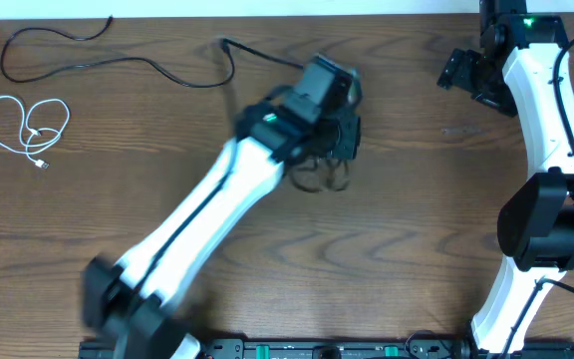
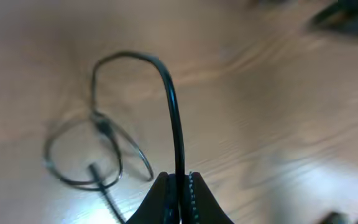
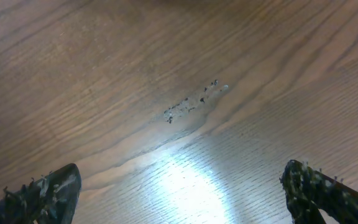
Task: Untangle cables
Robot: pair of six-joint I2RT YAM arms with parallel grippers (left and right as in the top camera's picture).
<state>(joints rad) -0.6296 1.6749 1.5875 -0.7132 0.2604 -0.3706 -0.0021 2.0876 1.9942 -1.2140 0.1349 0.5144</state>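
Black cable (image 2: 174, 118) — clamped, inside left pincer (image 2: 179, 182)

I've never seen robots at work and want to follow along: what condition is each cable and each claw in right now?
White cable: in loose loops, lying apart at the table's left.
Long black cable: strung out flat along the far side.
Looped black cable: partly coiled, hanging from the left gripper, one strand pinched.
Left gripper: shut on the looped black cable.
Right gripper: open, holding nothing.
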